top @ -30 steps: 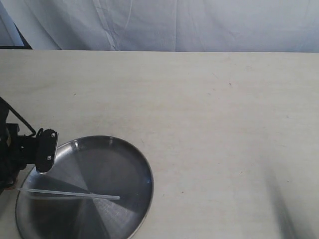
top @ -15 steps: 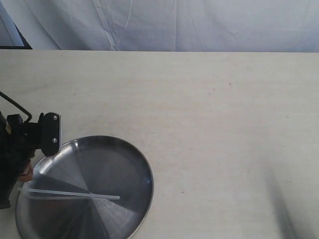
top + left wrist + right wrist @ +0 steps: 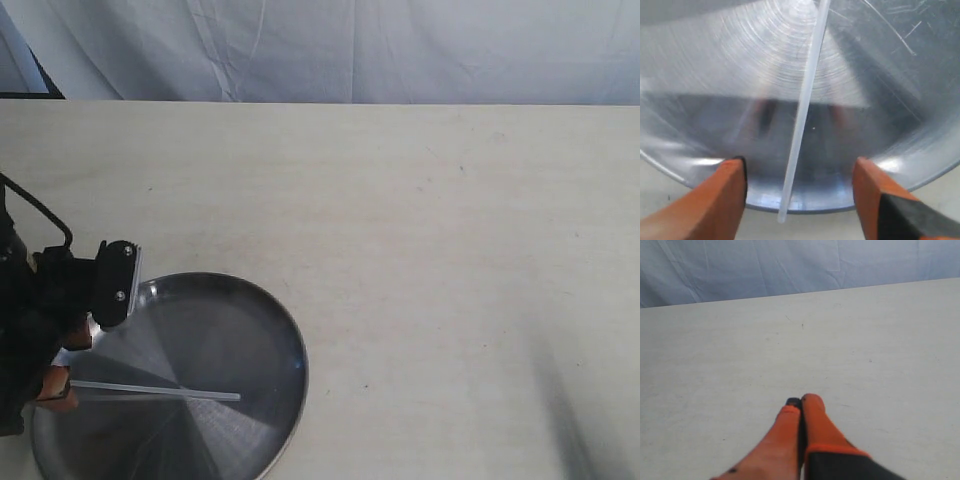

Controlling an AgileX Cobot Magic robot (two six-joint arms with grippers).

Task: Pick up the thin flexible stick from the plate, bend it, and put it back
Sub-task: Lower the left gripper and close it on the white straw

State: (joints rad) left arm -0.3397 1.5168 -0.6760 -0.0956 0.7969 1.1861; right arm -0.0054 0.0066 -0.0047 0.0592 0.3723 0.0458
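Well, the shiny round plate (image 3: 225,320) sits in the lower left of the exterior view, on a pale table (image 3: 420,220); part of it runs off the bottom edge of the frame. A thin whitish stick (image 3: 160,391) lies flat in the plate; it is straight, and it runs from the left side of the plate to a bit past the middle.

The left gripper (image 3: 62,365) is at the far left of that view, right at the left end of the stick; its black arm covers the plate's left rim there. Up close in the left wrist view, the left gripper (image 3: 799,167) is spread wide; its orange fingers (image 3: 715,200) stand one on each side of the stick (image 3: 807,95), and neither one touches it. The end of the stick pokes just over the rim of the plate (image 3: 880,100) between the two fingers; nothing is pinched.

The right gripper (image 3: 801,402) shows in the right wrist view; its two orange fingers are pressed together with nothing between them, over a bare part of the table (image 3: 865,340).

A white cloth (image 3: 400,50) hangs behind the table, along the top of the exterior view.
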